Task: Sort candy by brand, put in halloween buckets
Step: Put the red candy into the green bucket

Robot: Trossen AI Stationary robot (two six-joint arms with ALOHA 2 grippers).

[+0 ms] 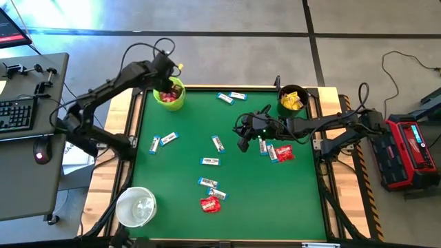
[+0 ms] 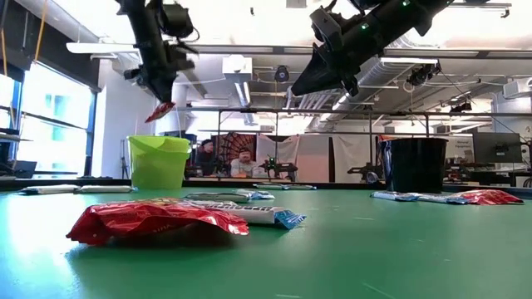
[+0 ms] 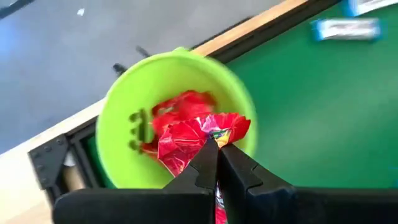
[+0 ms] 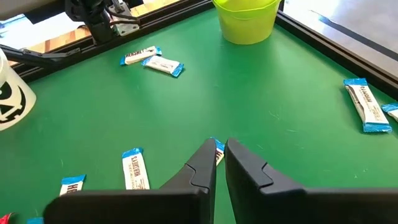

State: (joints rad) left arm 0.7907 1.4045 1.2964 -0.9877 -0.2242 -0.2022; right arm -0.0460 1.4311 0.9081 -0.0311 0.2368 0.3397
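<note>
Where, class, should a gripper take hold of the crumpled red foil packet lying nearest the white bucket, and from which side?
Come straight down from above and pinch the crumpled red foil packet across its puffed middle. It lies flat on the green mat, so its edges probably offer little purchase from the side. A slim white-and-blue bar sits close against one corner; keep the fingers clear of it.

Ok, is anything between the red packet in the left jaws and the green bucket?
Nothing visible. The left gripper holds the red packet directly above the open lime green bucket, which already has red packets inside.
</note>
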